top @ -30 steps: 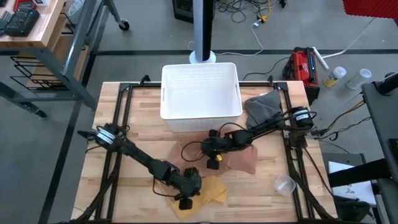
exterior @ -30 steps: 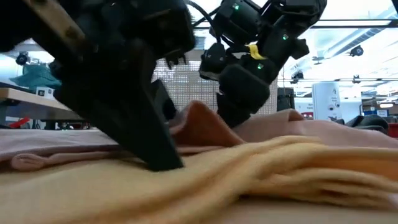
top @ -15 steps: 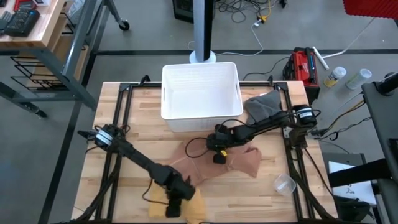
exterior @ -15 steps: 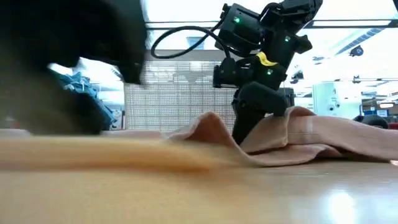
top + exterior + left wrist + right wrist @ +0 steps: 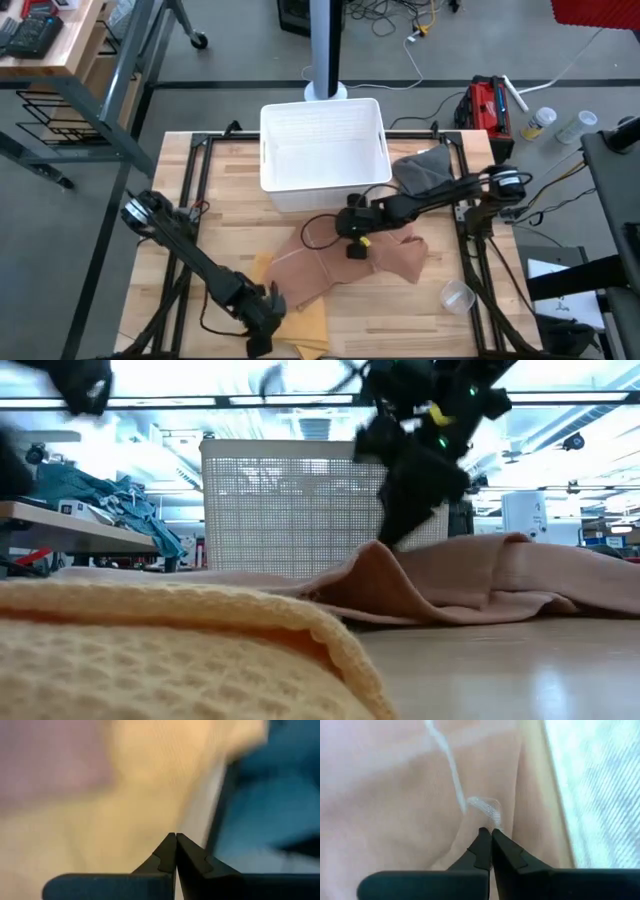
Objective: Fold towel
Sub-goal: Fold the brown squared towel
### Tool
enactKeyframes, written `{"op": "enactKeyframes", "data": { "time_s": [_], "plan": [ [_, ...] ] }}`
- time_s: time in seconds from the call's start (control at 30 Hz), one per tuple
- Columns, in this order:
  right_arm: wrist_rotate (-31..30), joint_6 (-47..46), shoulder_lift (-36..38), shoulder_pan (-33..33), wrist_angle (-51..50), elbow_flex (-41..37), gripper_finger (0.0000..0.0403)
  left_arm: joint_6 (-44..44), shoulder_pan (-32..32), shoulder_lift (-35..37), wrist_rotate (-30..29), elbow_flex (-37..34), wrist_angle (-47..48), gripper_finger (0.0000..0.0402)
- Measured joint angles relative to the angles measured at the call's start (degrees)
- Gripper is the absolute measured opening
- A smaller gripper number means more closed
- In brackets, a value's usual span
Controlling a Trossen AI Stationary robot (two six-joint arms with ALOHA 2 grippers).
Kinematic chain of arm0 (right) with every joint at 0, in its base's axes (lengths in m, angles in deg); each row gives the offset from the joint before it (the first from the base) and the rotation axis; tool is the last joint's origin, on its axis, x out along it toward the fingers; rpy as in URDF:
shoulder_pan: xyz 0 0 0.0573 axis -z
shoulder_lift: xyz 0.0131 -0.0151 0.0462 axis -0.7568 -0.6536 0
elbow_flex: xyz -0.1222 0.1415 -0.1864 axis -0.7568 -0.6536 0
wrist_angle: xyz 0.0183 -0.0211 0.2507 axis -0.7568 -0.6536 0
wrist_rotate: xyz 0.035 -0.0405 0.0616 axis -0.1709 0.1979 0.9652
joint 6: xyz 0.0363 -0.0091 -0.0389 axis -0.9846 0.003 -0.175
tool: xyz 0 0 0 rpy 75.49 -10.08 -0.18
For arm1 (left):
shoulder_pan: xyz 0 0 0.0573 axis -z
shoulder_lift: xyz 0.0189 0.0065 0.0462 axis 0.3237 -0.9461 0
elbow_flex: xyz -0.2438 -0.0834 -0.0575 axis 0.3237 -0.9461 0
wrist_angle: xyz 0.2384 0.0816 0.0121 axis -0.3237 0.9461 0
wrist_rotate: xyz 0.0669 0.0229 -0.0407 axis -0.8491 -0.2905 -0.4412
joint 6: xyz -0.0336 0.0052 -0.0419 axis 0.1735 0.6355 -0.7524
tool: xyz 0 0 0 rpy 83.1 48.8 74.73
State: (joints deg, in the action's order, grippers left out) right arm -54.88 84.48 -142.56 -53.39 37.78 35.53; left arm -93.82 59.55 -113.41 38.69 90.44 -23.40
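Note:
A pink towel (image 5: pixel 335 265) lies crumpled mid-table, resting on the wood, and shows as a low heap in the low view (image 5: pixel 490 580). A yellow towel (image 5: pixel 300 320) lies at the near edge and fills the low view's foreground (image 5: pixel 150 650). My left gripper (image 5: pixel 257 340) is shut above the yellow towel's left edge. My right gripper (image 5: pixel 357 246) is shut on the pink towel's far middle. My left gripper is shut, fingertips together, with the yellow towel (image 5: pixel 145 805) clear below its tips. The towel lies on the table. My right gripper pinches a raised fold of the pink towel (image 5: pixel 487 812), beside a white tag, between its fingertips. It comes from above, slanting from the table's right. The fold stands up in a peak (image 5: pixel 378 552); the rest lies slack on the table.
A white basket (image 5: pixel 322 150) stands at the far middle. A grey cloth (image 5: pixel 422 170) lies to its right. A clear cup (image 5: pixel 456 296) stands near the right edge. Black frame rails (image 5: pixel 180 270) run along both sides of the table.
My left gripper has gone toward the table's near left corner, dragging the yellow towel away from the pink one to the near edge. My right gripper has shifted slightly toward the far right, holding its fold. More of the pink towel's left part now lies uncovered.

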Motion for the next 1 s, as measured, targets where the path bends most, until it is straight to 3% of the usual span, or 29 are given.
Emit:
{"op": "enactKeyframes", "data": {
  "time_s": [0.1, 0.23, 0.57, 0.83, 1.0],
  "plan": [
    [1.95, 0.96, 1.13, 0.02, 4.87, 0.0, 0.0, 0.96, -0.45, 3.08, -8.62, -0.06, -0.32, 0.0],
    [3.44, 2.69, 1.95, 0.02, 8.14, 0.06, 0.0, 2.59, -0.52, 7.04, -15.3, -0.13, 0.06, 0.0],
    [3.46, 3.98, 1.97, 0.02, 8.58, -0.59, 0.0, 3.92, -0.65, 10.15, -21.75, -0.26, 0.79, 0.0],
    [8.89, 6.57, 3.51, -0.25, 8.95, -0.07, 0.0, 6.8, -1.71, 10.13, -36.04, -0.26, 0.65, 0.0],
    [8.89, 7.02, 5.75, -0.31, 8.78, 0.11, 0.0, 11.25, -3.52, 10.11, -38.16, -0.26, 0.63, 0.0]
  ]
}}
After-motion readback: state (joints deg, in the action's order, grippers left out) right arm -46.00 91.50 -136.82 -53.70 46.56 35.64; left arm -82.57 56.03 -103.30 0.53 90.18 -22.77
